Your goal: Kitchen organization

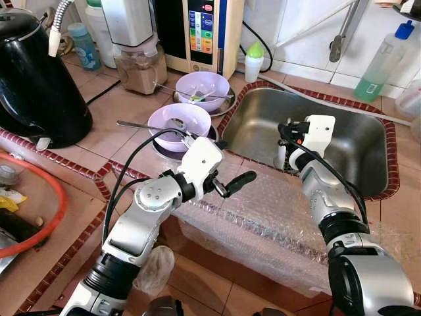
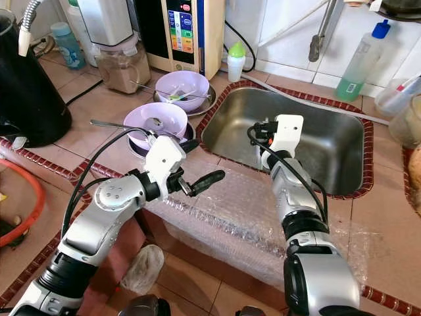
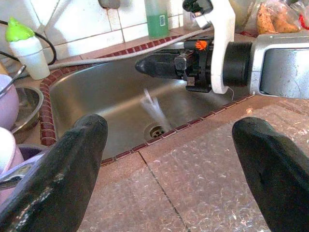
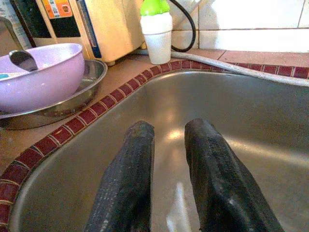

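Left tool [image 1: 231, 185]: released, its two black fingers spread wide, grasping nothing. It hovers over the bubble-wrap sheet [image 1: 263, 224] that covers the front edge of the table [image 1: 118, 105], just in front of the sink [image 1: 342, 141].

Right tool [image 4: 166, 193]: fingers close together with a narrow gap between them, nothing held. It hangs over the sink above the steel floor, near the front wall.

Governing relation: the likely objects of the task, two purple bowls, lie to the robot's left of the sink, on the table. The near bowl [image 1: 179, 125] sits just beyond and to the left of the left tool's wrist, stacked on a dark dish, with a spoon [image 1: 148, 125] across it whose long axis runs left to right, handle pointing left. The far bowl [image 1: 202, 89] stands behind it on a steel plate [image 1: 220, 105], utensils inside. In my judgement the left arm is the nearer to both; the right tool would have to cross the tiled sink rim.

Differences between views: the left wrist view shows the drain [image 3: 157, 130] and the right tool side-on above it. The right wrist view shows the far bowl resting in its steel plate and a green-capped bottle [image 4: 157, 29] at the sink's back corner.
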Robot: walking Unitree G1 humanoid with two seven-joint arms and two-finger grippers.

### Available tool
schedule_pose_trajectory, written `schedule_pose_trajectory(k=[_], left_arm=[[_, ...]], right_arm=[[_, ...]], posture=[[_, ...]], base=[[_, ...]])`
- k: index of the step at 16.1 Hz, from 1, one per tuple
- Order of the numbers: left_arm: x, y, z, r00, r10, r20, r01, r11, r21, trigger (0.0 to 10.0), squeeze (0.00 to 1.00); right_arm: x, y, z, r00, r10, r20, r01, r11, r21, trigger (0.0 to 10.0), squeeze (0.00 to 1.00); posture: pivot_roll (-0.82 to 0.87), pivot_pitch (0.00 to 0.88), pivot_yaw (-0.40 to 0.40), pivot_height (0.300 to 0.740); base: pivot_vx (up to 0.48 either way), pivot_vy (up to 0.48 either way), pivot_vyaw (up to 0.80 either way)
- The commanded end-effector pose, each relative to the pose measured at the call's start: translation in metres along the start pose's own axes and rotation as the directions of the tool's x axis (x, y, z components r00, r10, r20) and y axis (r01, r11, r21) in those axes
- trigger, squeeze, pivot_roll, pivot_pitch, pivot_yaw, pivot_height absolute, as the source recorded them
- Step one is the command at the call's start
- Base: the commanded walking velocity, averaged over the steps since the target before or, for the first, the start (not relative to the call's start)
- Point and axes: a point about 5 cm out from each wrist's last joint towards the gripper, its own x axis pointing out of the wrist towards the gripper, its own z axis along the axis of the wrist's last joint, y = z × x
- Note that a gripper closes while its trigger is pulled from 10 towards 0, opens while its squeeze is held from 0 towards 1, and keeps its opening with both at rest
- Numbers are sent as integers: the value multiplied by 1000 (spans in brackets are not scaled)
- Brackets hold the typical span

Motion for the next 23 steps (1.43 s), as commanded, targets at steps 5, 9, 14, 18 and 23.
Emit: schedule_pose_trajectory(k=[5,9,14,18,23], left_arm=[[0,2,-2,1000,2,-24,-2,1000,18,10000,1000],[1,10,14,994,77,83,-80,996,31,10000,1000],[-7,24,37,929,252,270,-270,962,30,10000,12],[-12,25,28,920,285,269,-301,953,21,10000,0],[-21,38,18,863,435,257,-465,883,68,10000,988]], right_arm=[[0,7,7,998,27,56,-26,1000,-7,10000,1000],[-11,20,24,979,144,144,-130,986,-105,10000,1000],[-39,17,37,960,113,255,-61,977,-202,10000,1000],[-53,-1,31,970,-40,240,70,990,-121,10000,1000],[-66,6,30,974,-33,226,59,993,-106,10000,1000]], posture=[[-19,0,24,740],[-26,0,22,740],[-27,0,0,740],[-39,0,5,740],[-56,0,12,740]], base=[[0,0,0],[0,0,0],[0,0,0],[0,0,0],[0,0,0]])
